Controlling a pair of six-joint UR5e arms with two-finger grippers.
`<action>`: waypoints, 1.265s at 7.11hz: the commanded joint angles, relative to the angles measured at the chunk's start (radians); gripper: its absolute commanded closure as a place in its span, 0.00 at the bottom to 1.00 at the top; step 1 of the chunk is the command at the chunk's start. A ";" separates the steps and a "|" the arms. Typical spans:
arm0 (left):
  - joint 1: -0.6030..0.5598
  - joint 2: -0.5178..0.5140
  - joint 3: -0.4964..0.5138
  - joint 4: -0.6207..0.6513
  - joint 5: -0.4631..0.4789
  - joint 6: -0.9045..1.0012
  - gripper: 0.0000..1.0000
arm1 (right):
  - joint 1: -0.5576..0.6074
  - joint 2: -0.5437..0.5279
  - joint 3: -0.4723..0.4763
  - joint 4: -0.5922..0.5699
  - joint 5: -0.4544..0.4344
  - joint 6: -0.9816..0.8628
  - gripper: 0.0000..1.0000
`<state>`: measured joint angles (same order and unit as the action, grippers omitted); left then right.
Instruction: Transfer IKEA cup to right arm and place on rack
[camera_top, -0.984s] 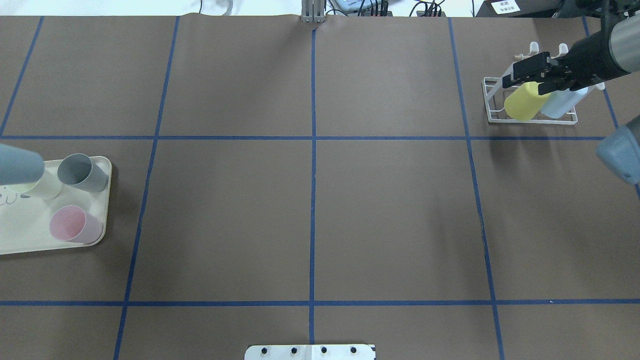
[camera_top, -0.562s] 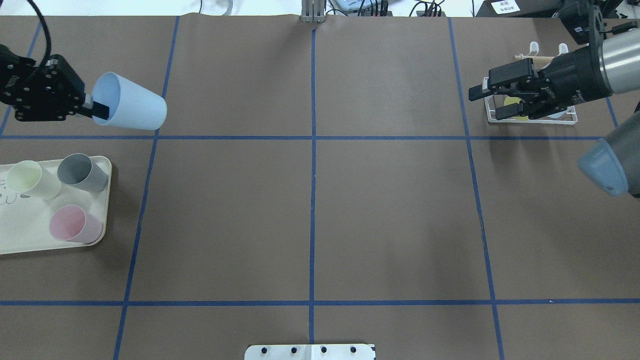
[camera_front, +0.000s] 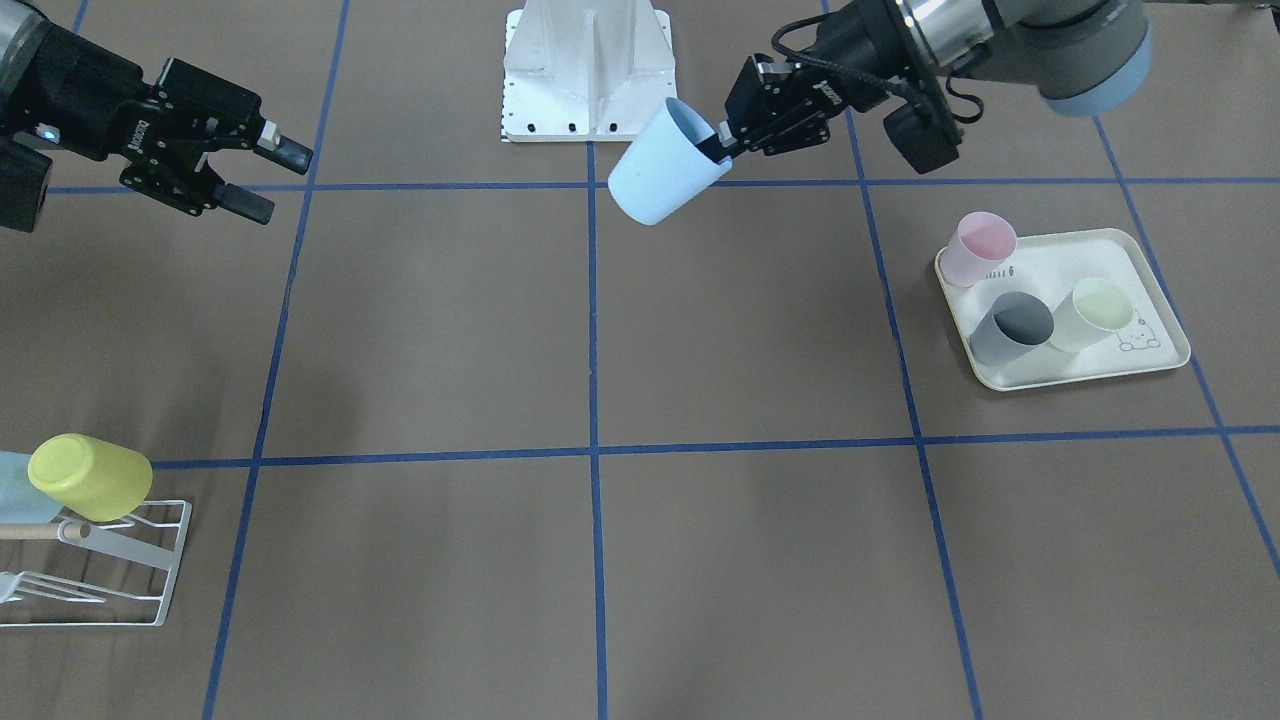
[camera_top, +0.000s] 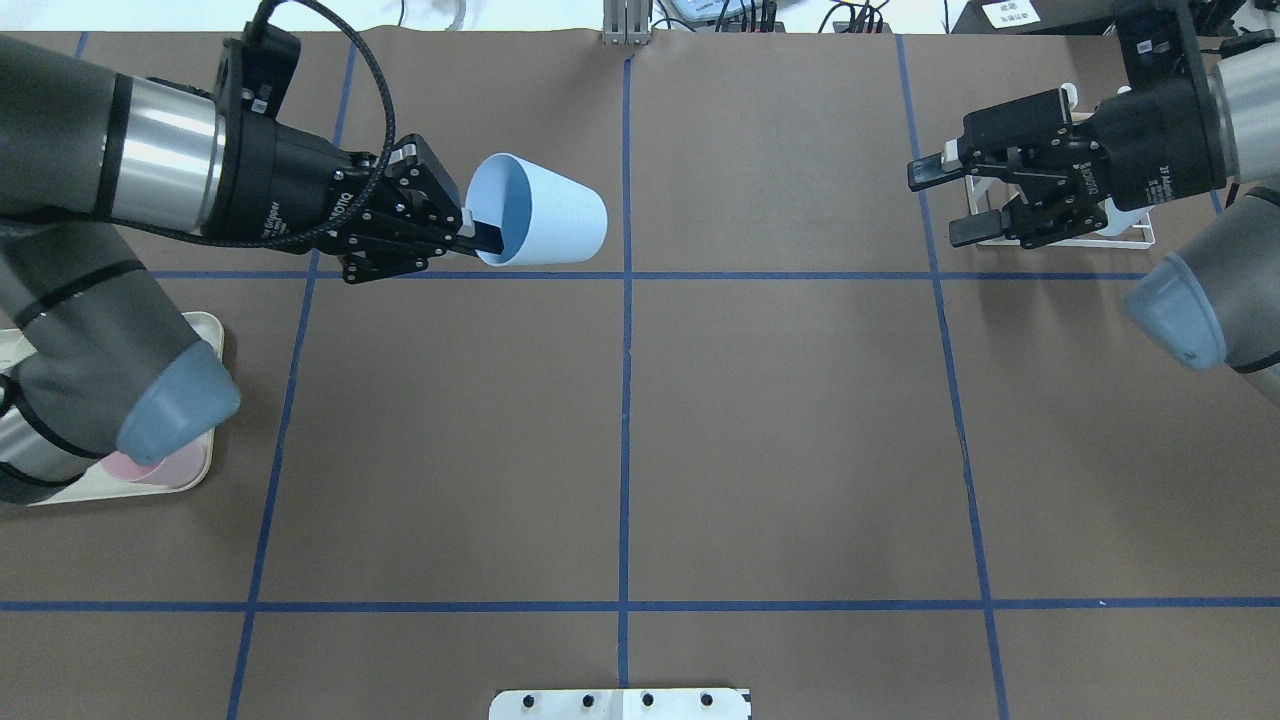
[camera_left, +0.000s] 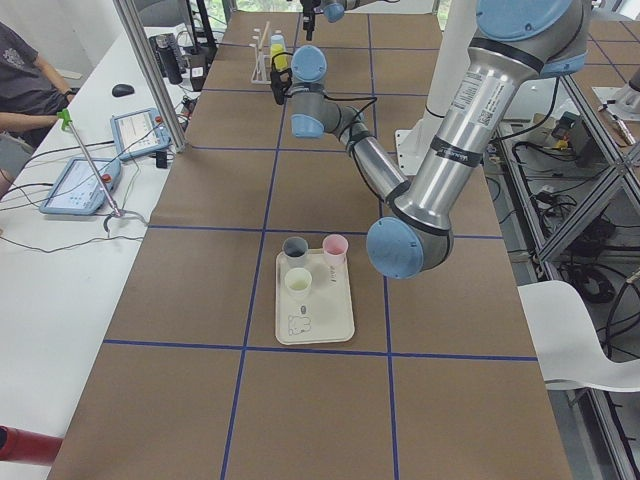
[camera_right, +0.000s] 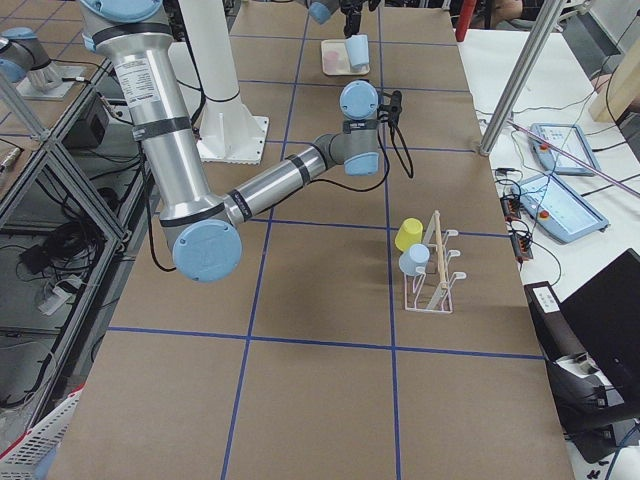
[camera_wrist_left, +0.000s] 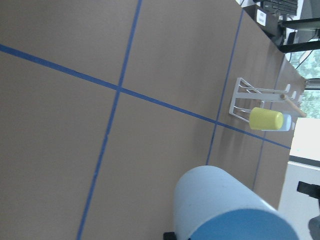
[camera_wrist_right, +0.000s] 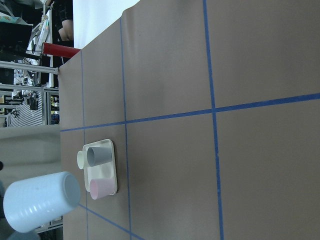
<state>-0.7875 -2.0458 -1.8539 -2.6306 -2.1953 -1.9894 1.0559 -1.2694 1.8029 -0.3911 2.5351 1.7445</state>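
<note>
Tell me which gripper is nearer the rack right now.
Right. The right gripper, open, hangs near the rack without touching it; the left gripper holds the blue cup by the centre line, much farther off.

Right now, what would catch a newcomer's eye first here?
The pale blue cup stands out first, held sideways in the air by the left gripper near the table's centre line. Facing it across the gap, the right gripper hangs open and empty on the rack's side of the table. The rack already carries a yellow cup.
</note>
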 joint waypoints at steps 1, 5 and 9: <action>0.134 -0.005 0.143 -0.465 0.245 -0.262 1.00 | -0.036 0.047 0.003 0.018 0.002 0.042 0.02; 0.209 -0.049 0.297 -0.801 0.443 -0.428 1.00 | -0.187 0.165 0.004 0.134 -0.213 0.306 0.02; 0.223 -0.083 0.297 -0.827 0.450 -0.506 1.00 | -0.280 0.171 -0.007 0.282 -0.391 0.403 0.02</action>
<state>-0.5674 -2.1169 -1.5576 -3.4495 -1.7498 -2.4666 0.7904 -1.1001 1.8008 -0.1317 2.1681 2.1351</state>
